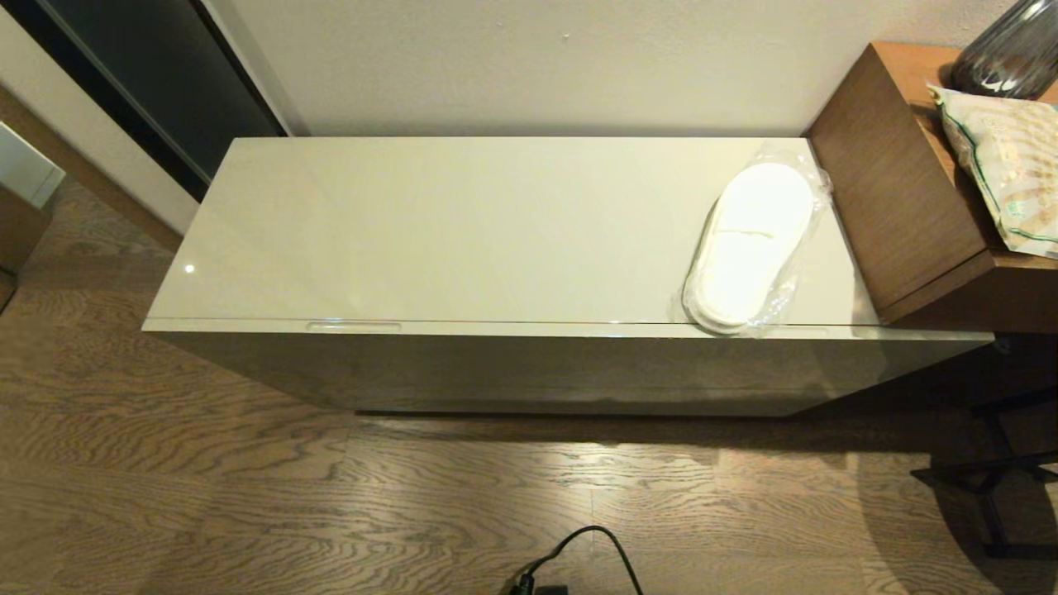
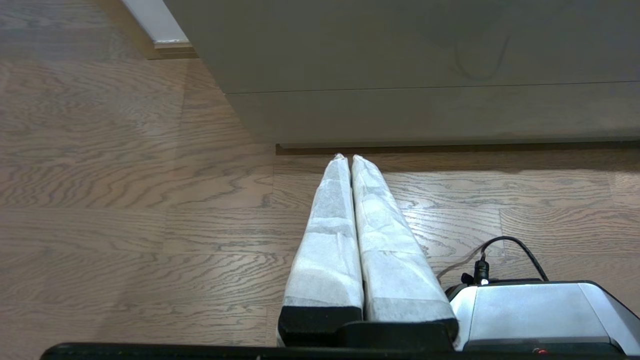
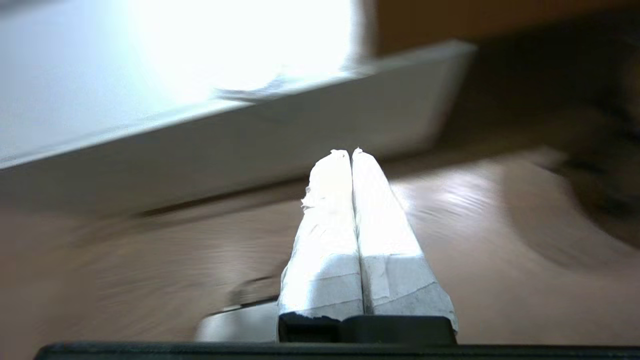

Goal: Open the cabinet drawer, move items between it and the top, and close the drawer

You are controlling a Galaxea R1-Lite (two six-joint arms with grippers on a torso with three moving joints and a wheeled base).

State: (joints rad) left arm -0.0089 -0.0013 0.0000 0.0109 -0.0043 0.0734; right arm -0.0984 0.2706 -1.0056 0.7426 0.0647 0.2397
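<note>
The glossy cream cabinet top [image 1: 463, 223] runs across the head view. White slippers in a clear plastic bag [image 1: 750, 244] lie at its right end, overhanging the front edge slightly. The drawer [image 1: 529, 328] under the top is shut, with one oblong notch [image 1: 354, 326] showing on its front edge. The tape roll and tissue pack are out of view. Neither arm shows in the head view. My left gripper [image 2: 348, 157] is shut and empty, low over the floor before the cabinet front [image 2: 425, 55]. My right gripper [image 3: 350, 151] is shut and empty, below the cabinet's right corner [image 3: 440, 60].
A brown wooden side unit [image 1: 901, 190] abuts the cabinet's right end, bearing a beige green-edged bag [image 1: 1004, 169] and a dark glass vase [image 1: 1008, 49]. A black cable [image 1: 579, 554] arcs up from my base above the wooden floor. A dark metal frame [image 1: 992, 479] stands at the right.
</note>
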